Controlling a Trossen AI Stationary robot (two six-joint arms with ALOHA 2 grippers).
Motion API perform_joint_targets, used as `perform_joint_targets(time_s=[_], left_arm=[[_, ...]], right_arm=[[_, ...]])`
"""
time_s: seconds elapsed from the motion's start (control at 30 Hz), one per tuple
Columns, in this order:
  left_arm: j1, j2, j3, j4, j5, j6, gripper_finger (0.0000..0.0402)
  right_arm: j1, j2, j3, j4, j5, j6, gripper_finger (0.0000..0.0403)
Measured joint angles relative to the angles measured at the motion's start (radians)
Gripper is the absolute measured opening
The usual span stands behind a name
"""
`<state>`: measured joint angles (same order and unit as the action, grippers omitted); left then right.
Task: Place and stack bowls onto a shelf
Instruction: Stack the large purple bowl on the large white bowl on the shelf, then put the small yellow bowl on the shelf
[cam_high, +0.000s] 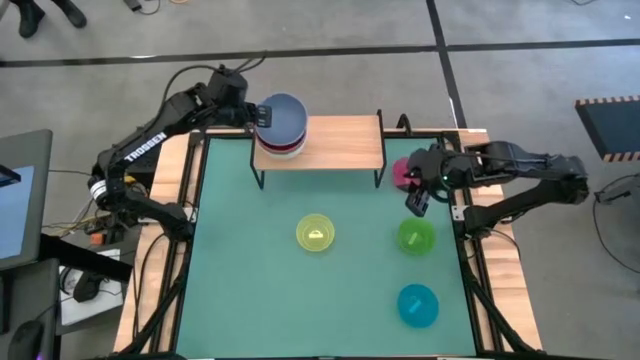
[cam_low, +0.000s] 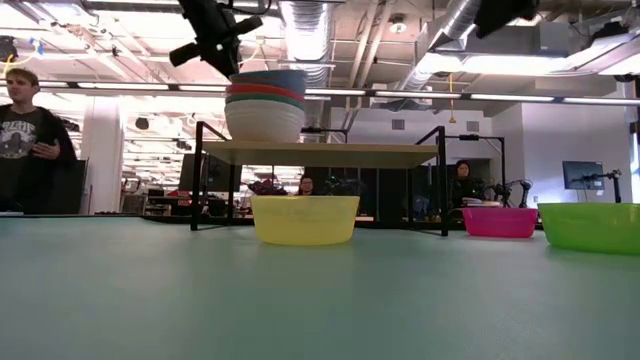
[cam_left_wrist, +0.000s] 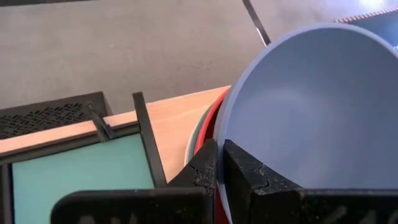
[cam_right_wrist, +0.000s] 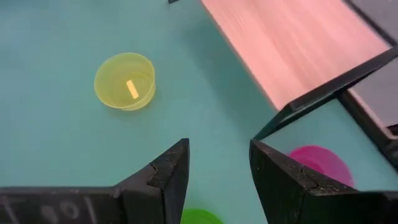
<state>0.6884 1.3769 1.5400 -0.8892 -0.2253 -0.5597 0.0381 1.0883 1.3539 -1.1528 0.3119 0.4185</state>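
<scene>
A stack of bowls (cam_high: 281, 127) is built on the shelf (cam_high: 340, 143); its periwinkle bowl (cam_left_wrist: 311, 118) is pinched at the rim by the left gripper (cam_left_wrist: 221, 171). Below the part-open right gripper (cam_right_wrist: 217, 177), yellow (cam_high: 315, 233), green (cam_high: 416, 237), pink (cam_low: 499, 221) and cyan (cam_high: 417, 305) bowls remain unplaced.

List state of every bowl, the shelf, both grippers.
periwinkle bowl: top of stack, held
stack: on shelf's left end
shelf: upright
yellow bowl: loose, upright
green bowl: loose
pink bowl: loose
cyan bowl: loose
left gripper: clamped on periwinkle rim
right gripper: open, empty
</scene>
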Motion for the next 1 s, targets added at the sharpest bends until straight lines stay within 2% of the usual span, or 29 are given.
perform_joint_targets(time_s=[0.23, 0.43, 0.67, 0.83, 1.0], left_arm=[[0.015, 0.0, 0.064, -0.078, -0.002, 0.051, 0.0], [0.042, 0.005, 0.076, -0.147, 0.065, 0.058, 0.0011], [0.046, 0.032, 0.076, -0.155, 0.09, 0.067, 0.0073], [0.042, 0.012, 0.076, -0.092, 0.09, 0.069, 0.0126], [0.019, -0.015, 0.171, -0.096, 0.12, 0.142, 0.0159]], right_arm=[[-0.024, -0.029, -0.101, 0.09, -0.077, -0.001, 0.0191], [-0.053, -0.018, -0.117, 0.111, -0.109, -0.031, 0.0191], [-0.086, -0.015, -0.116, 0.178, -0.158, -0.054, 0.0191], [-0.087, -0.015, -0.116, 0.174, -0.158, -0.054, 0.0191], [-0.087, -0.015, -0.116, 0.175, -0.158, -0.054, 0.0191]])
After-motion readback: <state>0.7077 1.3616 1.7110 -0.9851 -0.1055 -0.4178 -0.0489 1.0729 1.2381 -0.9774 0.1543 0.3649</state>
